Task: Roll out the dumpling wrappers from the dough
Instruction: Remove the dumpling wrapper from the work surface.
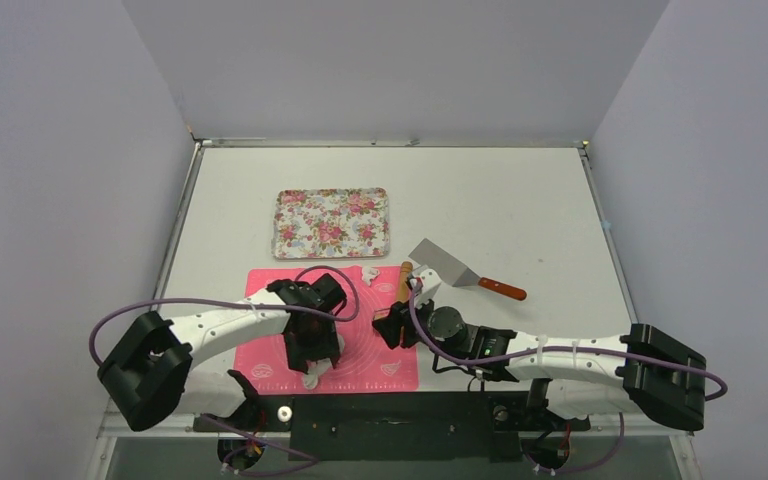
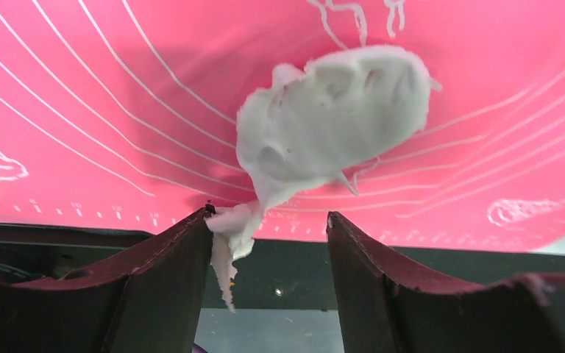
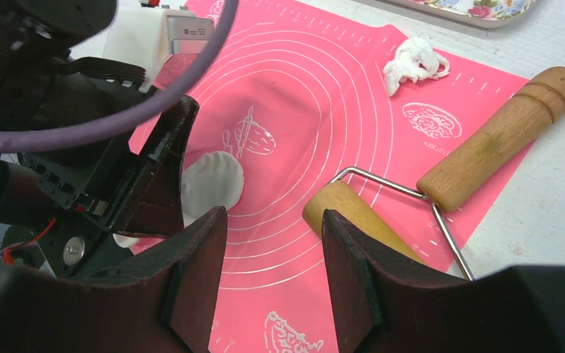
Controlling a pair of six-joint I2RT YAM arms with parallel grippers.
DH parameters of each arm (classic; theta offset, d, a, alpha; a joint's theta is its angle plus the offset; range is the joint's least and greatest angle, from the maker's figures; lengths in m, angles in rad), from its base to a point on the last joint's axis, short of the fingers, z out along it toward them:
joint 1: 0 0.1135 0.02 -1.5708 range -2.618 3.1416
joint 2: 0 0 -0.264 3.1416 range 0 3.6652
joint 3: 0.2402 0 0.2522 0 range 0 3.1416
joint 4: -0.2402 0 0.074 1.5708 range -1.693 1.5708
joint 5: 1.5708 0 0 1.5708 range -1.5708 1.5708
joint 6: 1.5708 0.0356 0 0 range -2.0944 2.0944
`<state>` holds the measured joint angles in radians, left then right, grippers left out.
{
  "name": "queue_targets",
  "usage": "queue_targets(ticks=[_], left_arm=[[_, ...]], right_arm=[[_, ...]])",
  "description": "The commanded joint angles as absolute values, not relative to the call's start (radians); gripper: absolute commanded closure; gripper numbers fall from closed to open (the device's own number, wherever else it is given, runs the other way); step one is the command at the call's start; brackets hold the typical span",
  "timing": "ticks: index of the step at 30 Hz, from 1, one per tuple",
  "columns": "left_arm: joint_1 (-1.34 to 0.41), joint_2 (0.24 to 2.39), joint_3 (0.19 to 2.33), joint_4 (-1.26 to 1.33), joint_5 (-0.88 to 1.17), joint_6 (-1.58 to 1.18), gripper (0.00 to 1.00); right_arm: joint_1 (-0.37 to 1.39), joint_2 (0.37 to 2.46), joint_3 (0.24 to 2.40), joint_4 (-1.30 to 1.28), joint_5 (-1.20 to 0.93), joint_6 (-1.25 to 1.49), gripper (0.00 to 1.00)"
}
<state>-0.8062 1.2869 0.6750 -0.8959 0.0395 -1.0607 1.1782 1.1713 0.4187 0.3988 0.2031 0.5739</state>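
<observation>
The left gripper [image 2: 268,220] hangs low over the pink mat [image 2: 81,88], near its front edge, with its jaws spread and nothing clamped between them. The dumpling wrapper [image 2: 331,118], a pale dented disc, lies on the mat just ahead of it, and a stretched tail of dough clings to one fingertip [image 2: 204,215]. Across the mat, the right gripper [image 3: 274,220] hovers with its jaws apart on empty air. Just beyond it lies the wooden-handled roller [image 3: 500,136], half on the mat. Ragged dough scraps [image 3: 416,62] sit at the mat's far edge. A spatula [image 1: 447,264] lies on the table further right.
</observation>
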Motion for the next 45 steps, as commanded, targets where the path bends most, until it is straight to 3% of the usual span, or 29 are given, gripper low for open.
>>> queue_targets(ticks=[1,13,18,24,27,33,45], left_arm=[[-0.833,1.356,0.725,-0.898,-0.077,-1.005,0.45],[-0.906,1.409,0.709,-0.84,-0.15,-1.072,0.63],[-0.924,1.366,0.709,-0.907,-0.182,-1.12,0.8],[-0.925,1.295,0.642,-0.908,-0.155,-1.156,0.81],[-0.924,1.27,0.62,-0.889,-0.138,-1.168,0.87],[-0.921,1.231,0.58,-0.833,-0.084,-1.173,0.88],[-0.907,1.123,0.56,-0.921,-0.083,-1.204,0.98]], right_arm=[[1.174,1.181,0.422,0.433,0.171,0.524,0.53],[1.175,1.272,0.433,0.582,0.1,0.585,0.54],[1.178,1.319,0.448,0.609,0.061,0.598,0.54],[1.195,1.473,0.507,0.67,-0.037,0.58,0.56],[1.198,1.546,0.525,0.735,-0.12,0.589,0.62],[1.201,1.63,0.573,0.901,-0.233,0.667,0.78],[1.213,1.884,0.684,1.067,-0.343,0.865,0.81]])
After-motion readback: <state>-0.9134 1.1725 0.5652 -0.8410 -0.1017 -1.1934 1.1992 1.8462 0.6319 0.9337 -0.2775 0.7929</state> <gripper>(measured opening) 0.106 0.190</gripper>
